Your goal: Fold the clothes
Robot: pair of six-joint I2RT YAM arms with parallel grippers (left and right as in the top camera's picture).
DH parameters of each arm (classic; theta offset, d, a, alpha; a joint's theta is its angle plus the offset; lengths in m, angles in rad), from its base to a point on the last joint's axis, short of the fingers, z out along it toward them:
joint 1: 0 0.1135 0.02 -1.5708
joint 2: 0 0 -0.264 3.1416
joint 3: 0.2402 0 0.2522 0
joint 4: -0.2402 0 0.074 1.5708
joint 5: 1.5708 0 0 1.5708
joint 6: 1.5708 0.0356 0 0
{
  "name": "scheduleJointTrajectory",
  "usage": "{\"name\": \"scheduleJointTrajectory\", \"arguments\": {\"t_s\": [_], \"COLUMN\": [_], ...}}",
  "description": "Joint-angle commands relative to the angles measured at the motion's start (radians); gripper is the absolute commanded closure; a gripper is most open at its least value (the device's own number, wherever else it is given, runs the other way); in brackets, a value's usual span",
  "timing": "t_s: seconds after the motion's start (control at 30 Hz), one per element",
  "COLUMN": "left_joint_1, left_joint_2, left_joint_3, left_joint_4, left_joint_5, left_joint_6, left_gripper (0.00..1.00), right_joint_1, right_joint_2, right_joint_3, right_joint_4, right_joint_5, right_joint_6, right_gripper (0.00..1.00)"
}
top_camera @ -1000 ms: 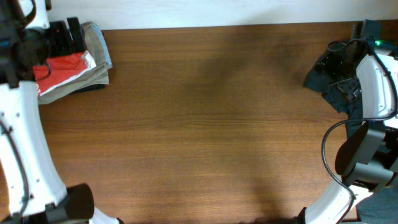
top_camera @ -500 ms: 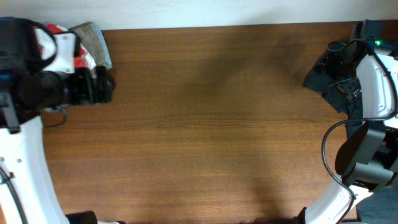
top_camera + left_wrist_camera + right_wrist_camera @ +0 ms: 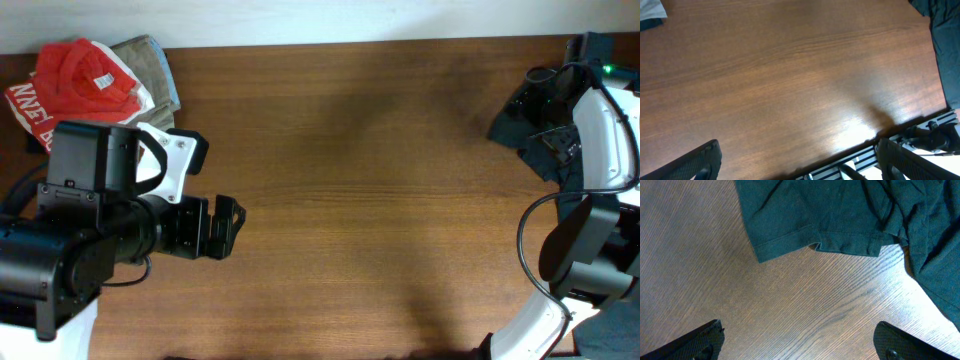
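The left pincer (image 3: 232,228) hovers over the left part of the surface (image 3: 380,200), its tips wide apart with nothing between them and its open end facing the bare middle. In its wrist view the two fingertips (image 3: 700,162) stand at the bottom corners with wood, the table's edge and a black rail between them.

The shirt (image 3: 75,80) lies well behind this pincer, past its wrist and off to the far side, at the far left corner of the surface. It is well apart from the pincer and not touched by it. It is a crumpled red heap resting partly on a khaki garment (image 3: 155,60), which shows on the side nearer the pincer. The heap is somewhat wider than deep, its long axis running roughly along the far edge, crosswise to nothing in particular of the pincer's reach. White lettering shows on the end farthest from the pincer, slanting. Which way the collar points cannot be told.

The right pincer (image 3: 800,340) is also spread wide and empty, hanging just above a dark garment (image 3: 815,210) whose hem lies ahead of its tips. The shirt is across the whole surface from it.
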Motion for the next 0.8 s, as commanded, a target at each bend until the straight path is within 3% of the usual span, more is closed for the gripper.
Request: {"name": "scheduleJointTrajectory", "arguments": {"t_s": [0.0,0.2,0.4,0.6,0.77], "left_joint_1": [-0.005,-0.005,-0.005,0.011,0.042], "left_joint_2": [-0.005,-0.002,-0.077,-0.454,-0.861], "left_joint_3": [-0.012,-0.071,-0.34,-0.929,-1.236], "left_joint_4": [0.014,0.098,0.315,0.726,0.822], "left_joint_5": [0.015,0.014,-0.001,-0.011,-0.024], "left_joint_6": [-0.014,-0.017,-0.017,-0.017,-0.017], "left_gripper": [0.01,0.01,0.01,0.01,0.01], "right_joint_1": [-0.001,-0.001,-0.001,-0.001,-0.001], "right_joint_2": [-0.003,-0.003,-0.003,-0.003,-0.003], "right_joint_3": [0.007,0.007,0.007,0.007,0.007], "right_joint_4": [0.0,0.0,0.0,0.0,0.0], "right_joint_5": [0.012,0.012,0.012,0.012,0.012], "right_joint_6": [0.01,0.01,0.01,0.01,0.01], "right_gripper": [0.01,0.01,0.01,0.01,0.01]}}
